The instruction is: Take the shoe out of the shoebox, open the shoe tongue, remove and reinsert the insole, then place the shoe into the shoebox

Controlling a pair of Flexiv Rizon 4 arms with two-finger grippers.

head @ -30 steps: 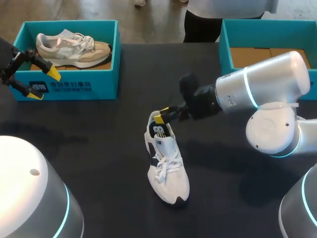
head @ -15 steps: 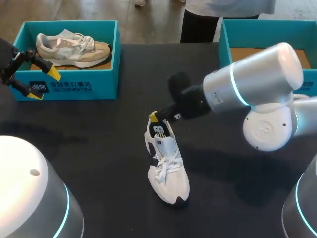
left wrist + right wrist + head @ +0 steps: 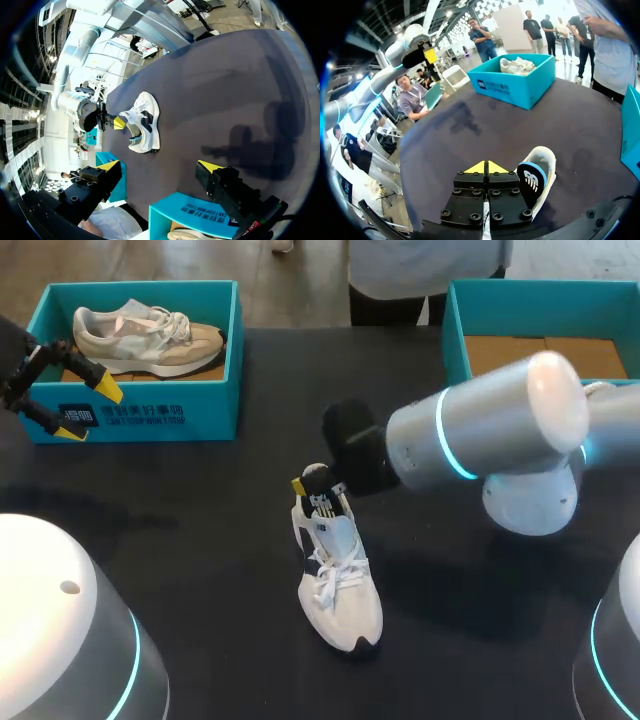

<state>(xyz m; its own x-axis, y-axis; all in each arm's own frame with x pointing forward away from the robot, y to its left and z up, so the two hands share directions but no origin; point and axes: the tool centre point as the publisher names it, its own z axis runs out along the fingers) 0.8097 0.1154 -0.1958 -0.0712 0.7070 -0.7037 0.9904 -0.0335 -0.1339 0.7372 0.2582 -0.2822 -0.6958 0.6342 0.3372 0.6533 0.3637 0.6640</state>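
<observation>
White shoe at about the middle of the table, out of any box and sole down. Toe toward the near edge, heel toward the far edge, long axis running near-to-far with a slight slant. At the heel end, the right gripper, yellow tips pressed together and low over the collar. Cannot make out whether a thin edge of the shoe is nipped between them. Dark insole standing up just beside those tips, so probably only a short shift along the shoe's length to reach tongue or insole. Plainly the nearer arm, coming in across the right edge. Left gripper well apart at the far left corner, fingers spread with nothing between them, beside the front wall of the left shoebox. Inside that box, a beige-and-white shoe. At the far right corner, the right shoebox with bare cardboard floor showing, likely where the shoe goes. Writing: a pale logo on the insole, mostly dark print on the left shoebox's front wall, neither read out here.
</observation>
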